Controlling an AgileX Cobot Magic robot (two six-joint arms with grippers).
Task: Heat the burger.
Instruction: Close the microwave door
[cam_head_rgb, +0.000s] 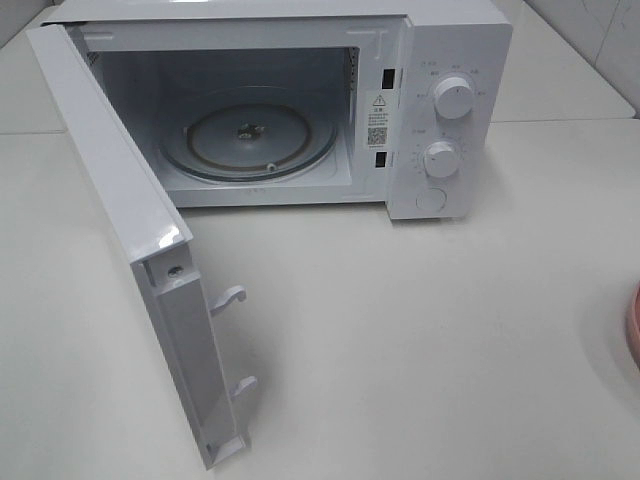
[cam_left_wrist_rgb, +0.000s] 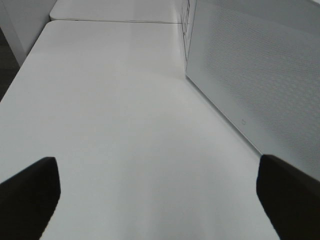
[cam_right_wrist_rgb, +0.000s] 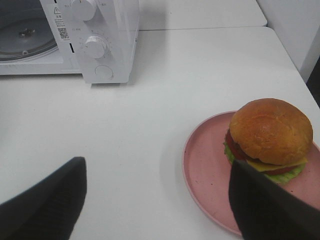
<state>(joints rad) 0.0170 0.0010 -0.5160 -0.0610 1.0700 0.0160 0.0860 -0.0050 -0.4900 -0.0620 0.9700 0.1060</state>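
Observation:
The burger (cam_right_wrist_rgb: 270, 132), with a golden-brown bun over lettuce, cheese and tomato, sits on a round pink plate (cam_right_wrist_rgb: 205, 165) in the right wrist view. My right gripper (cam_right_wrist_rgb: 157, 210) is open just short of the plate, with nothing between its fingers; one dark finger (cam_right_wrist_rgb: 270, 210) overlaps the plate's near rim beside the burger. The left wrist view has my left gripper (cam_left_wrist_rgb: 157, 200) wide open and empty above bare white table. In the exterior high view only a sliver of the pink plate (cam_head_rgb: 634, 325) shows at the right edge. The burger and both grippers are out of that view.
A white microwave (cam_head_rgb: 450, 110) stands at the back with its door (cam_head_rgb: 140, 240) swung fully open toward the front left. Its glass turntable (cam_head_rgb: 250, 140) is bare. The door's outer face (cam_left_wrist_rgb: 260, 70) stands close beside my left gripper. White tabletop (cam_head_rgb: 420, 340) stretches in front.

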